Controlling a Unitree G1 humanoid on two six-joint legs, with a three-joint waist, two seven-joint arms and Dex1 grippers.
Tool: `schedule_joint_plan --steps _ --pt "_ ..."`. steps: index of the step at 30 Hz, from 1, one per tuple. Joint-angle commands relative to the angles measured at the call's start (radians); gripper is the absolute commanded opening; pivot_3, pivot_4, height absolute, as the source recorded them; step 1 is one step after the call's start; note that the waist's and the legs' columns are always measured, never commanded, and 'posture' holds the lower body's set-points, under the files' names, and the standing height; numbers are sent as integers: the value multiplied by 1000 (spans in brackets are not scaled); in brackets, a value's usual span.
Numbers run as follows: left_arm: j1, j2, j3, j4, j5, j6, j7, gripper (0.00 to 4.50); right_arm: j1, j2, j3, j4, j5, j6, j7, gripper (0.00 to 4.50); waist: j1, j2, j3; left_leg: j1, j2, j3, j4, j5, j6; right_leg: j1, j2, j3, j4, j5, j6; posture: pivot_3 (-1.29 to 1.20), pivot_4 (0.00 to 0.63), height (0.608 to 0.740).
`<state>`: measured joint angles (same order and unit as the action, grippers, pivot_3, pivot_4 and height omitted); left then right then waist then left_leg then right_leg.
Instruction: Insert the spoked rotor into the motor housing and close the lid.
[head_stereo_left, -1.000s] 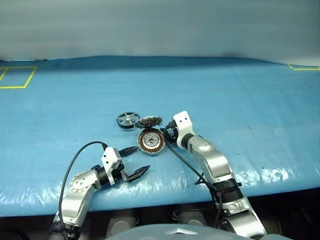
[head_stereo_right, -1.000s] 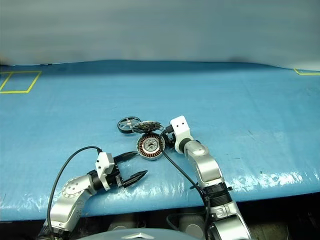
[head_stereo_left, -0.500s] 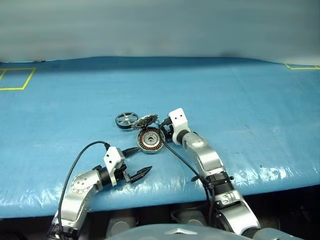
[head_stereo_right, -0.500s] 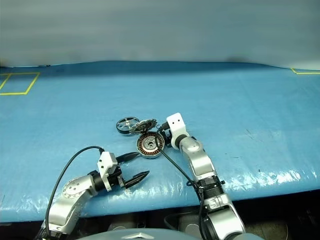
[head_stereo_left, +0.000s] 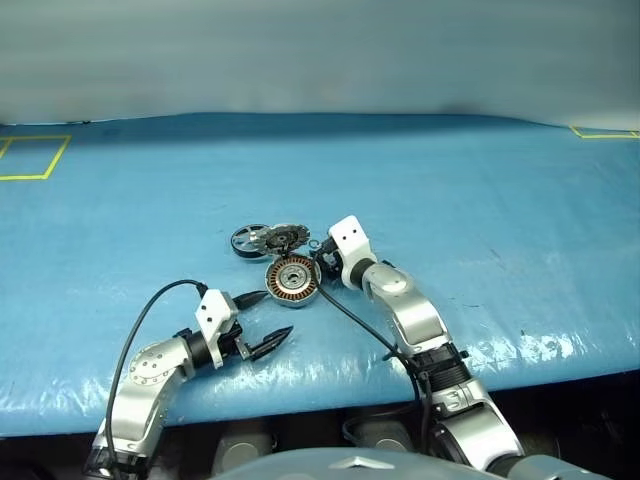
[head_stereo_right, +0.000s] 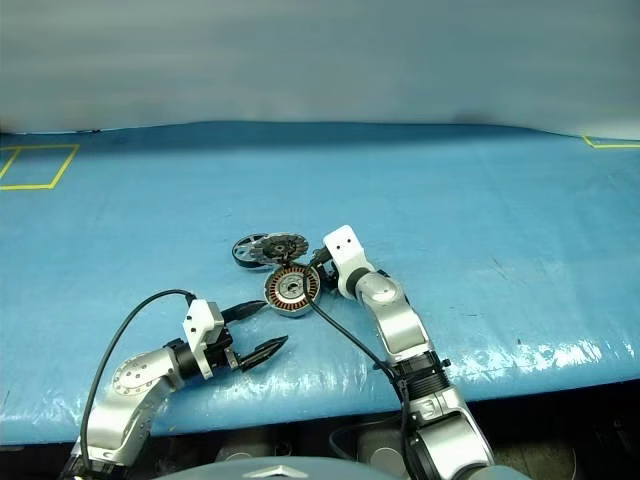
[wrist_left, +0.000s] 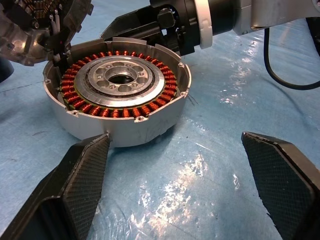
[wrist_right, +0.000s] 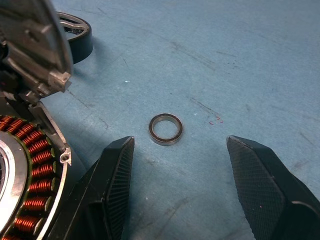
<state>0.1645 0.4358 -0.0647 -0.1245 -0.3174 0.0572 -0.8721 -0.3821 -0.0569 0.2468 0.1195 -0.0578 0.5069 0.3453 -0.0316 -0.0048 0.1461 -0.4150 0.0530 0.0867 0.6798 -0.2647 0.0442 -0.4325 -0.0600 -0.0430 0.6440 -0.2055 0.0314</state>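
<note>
On the blue counter (head_stereo_left: 480, 190) the motor housing (head_stereo_left: 293, 279) lies face up, copper windings showing. Its lid (head_stereo_left: 285, 238) stands raised at the housing's 12 o'clock edge, and the spoked rotor (head_stereo_left: 249, 240) lies flat just beyond, at about 10 o'clock. The right claw (wrist_right: 177, 165) is released, fingers apart either side of a small black ring (wrist_right: 166, 129) at the housing's 2 o'clock. The left claw (head_stereo_left: 262, 320) hangs spread wide and empty near 7 o'clock.

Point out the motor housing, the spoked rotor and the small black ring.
motor housing (wrist_left: 116, 85), left wrist view, on its central metal hub.
spoked rotor (head_stereo_left: 250, 240), left eye view, on its hub.
small black ring (wrist_right: 165, 129), right wrist view, on its rim.
</note>
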Motion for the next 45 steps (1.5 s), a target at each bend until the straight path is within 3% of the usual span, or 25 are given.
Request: schedule_joint_plan --steps 1,17,24,40,45 --pt "-9 14 48 -37 -42 -17 -8 4500 -26 35 38 -22 20 -33 31 3100 -1 0 0 0 0 0 0 0 0 0 0 0 0 0 0 0 150 740" --pt "3 72 96 -79 -80 9 -52 4500 -30 73 7 24 -12 -61 -96 3100 -3 0 0 0 0 0 0 0 -1 0 -1 0 0 1 -2 0 150 740" --pt "-9 58 84 -53 -81 -3 -58 4500 -18 103 -43 38 15 -95 -143 3100 -4 0 0 0 0 0 0 0 -1 0 0 0 0 1 -2 0 150 740" --pt "-27 40 50 -60 -66 17 -35 4500 -11 127 -21 159 -14 -91 -190 3100 -5 0 0 2 0 0 0 1 -1 2 0 0 0 1 -1 0 150 740" --pt "-25 38 50 -71 -67 30 -28 4500 -16 133 -40 167 -17 -65 -219 1522 -4 0 0 2 0 0 0 1 -1 2 0 0 0 1 -1 0 150 740"
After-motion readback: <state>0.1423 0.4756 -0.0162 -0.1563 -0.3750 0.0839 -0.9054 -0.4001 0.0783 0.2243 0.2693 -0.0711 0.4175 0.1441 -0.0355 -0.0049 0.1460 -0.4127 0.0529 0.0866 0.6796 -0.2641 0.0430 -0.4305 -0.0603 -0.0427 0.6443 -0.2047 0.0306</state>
